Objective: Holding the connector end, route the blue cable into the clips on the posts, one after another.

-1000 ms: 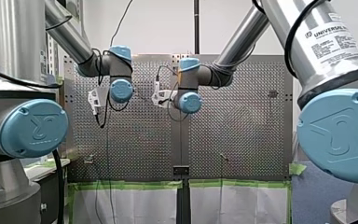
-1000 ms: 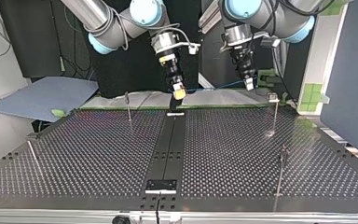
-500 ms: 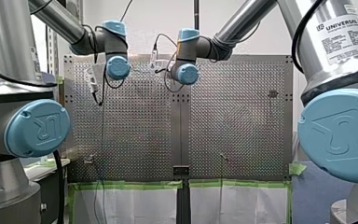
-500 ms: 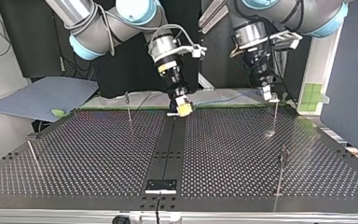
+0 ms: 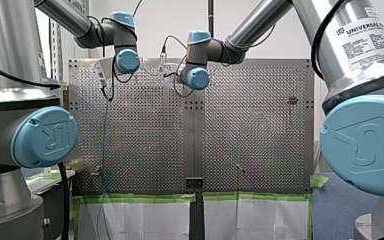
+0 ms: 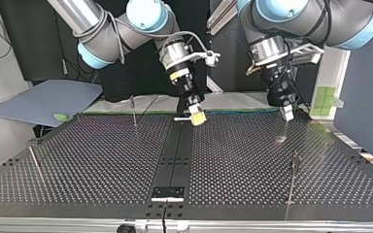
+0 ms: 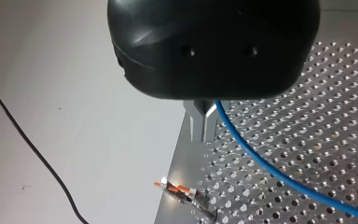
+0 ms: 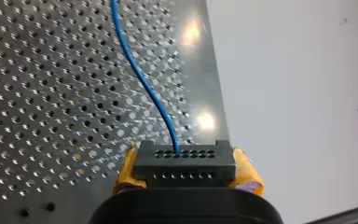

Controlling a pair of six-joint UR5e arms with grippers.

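Note:
In the right wrist view my right gripper [image 8: 185, 164] has its yellow pads shut on a black connector block [image 8: 184, 176]. The blue cable [image 8: 140, 79] runs out of the block, away over the perforated table. In the top view that gripper [image 6: 197, 117] hangs over the table's dark centre strip at the far edge. My left gripper [image 6: 286, 113] hovers right above the tip of a thin post [image 6: 285, 127] at the top view's far right. Its metal fingers [image 7: 198, 125] are shut, and the blue cable [image 7: 270, 170] leaves from their root. A clip with orange marks [image 7: 182, 191] lies ahead of them.
More thin posts stand on the perforated table [image 6: 102, 160]: one at the far left [image 6: 133, 110], one at the near left [image 6: 33, 158], one at the near right [image 6: 294, 175]. A black bracket [image 6: 167, 193] sits on the centre strip near the front edge. A grey-blue sheet [image 6: 43, 99] lies beyond the table.
Both arms have come forward over the table in the top view. My left gripper rose and is now over the far right post's tip. My right gripper shifted slightly right.

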